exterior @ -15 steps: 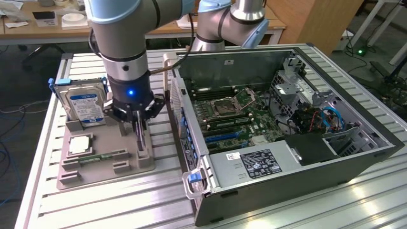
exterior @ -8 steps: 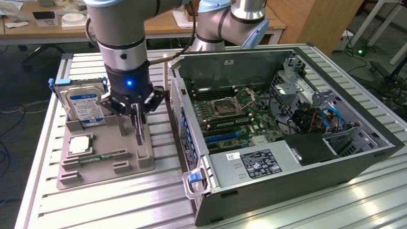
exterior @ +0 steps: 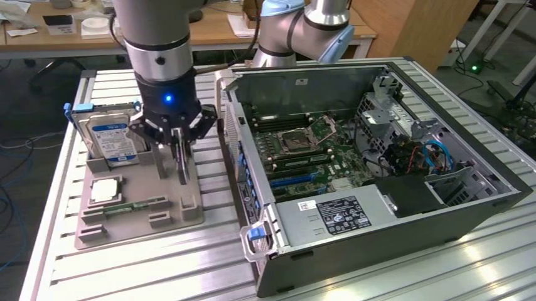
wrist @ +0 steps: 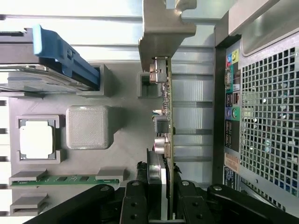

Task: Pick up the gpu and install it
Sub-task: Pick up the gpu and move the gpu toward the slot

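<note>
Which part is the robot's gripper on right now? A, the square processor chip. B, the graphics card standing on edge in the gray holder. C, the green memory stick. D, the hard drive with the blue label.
B: the gripper is closed on the edge of the upright gpu, with a finger on each side, while the hard drive and memory stick sit apart from it in the gray holder.

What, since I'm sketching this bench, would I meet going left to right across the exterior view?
Hard drive → hand gripping the upright graphics card → open computer case.
</note>
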`<state>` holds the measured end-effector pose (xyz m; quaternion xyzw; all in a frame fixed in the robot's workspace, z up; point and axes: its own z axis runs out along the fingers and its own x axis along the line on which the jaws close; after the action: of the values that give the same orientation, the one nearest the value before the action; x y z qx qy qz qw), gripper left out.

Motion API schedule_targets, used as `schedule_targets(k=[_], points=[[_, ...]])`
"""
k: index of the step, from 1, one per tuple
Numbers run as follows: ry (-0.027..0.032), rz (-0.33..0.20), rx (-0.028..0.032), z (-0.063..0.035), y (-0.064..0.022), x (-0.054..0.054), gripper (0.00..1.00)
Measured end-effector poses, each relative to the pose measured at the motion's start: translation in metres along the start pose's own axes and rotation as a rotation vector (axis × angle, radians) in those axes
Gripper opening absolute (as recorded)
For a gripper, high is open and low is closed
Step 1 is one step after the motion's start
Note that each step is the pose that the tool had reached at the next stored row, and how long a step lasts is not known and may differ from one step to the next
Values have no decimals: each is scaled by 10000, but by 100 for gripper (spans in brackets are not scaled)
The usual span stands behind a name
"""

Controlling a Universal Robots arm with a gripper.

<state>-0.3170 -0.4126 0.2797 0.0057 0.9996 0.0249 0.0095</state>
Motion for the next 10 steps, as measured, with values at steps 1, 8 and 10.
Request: schedule_targets(k=[1,8,10], points=[[0,0,-5,-22,1,0,28],[1,1,-29,-194,10,-3,28],[0,1,-33,-246,12,-5,28]])
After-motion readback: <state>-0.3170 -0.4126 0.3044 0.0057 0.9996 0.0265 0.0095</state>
